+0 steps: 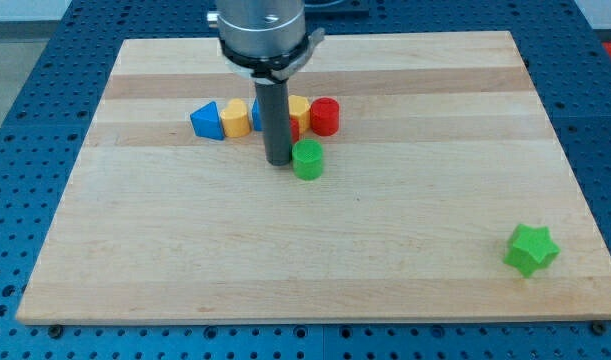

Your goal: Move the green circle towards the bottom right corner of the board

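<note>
The green circle is a small green cylinder a little above the middle of the wooden board. My tip is the lower end of the dark rod; it rests on the board right at the circle's left side, touching or nearly touching it. The bottom right corner of the board lies far to the view's lower right, past a green star.
A row of blocks sits just above my tip: a blue triangle-like block, a yellow block, another blue block and a yellow block partly hidden behind the rod, and a red cylinder.
</note>
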You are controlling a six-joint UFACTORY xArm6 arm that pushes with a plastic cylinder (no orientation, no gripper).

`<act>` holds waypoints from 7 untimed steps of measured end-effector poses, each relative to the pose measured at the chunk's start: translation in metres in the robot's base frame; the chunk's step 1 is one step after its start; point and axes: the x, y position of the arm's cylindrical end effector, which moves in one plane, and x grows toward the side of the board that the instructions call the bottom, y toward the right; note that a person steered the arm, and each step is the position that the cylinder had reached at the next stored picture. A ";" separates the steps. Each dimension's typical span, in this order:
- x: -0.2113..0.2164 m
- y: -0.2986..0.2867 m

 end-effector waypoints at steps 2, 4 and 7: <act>0.003 0.047; 0.021 0.089; 0.047 0.141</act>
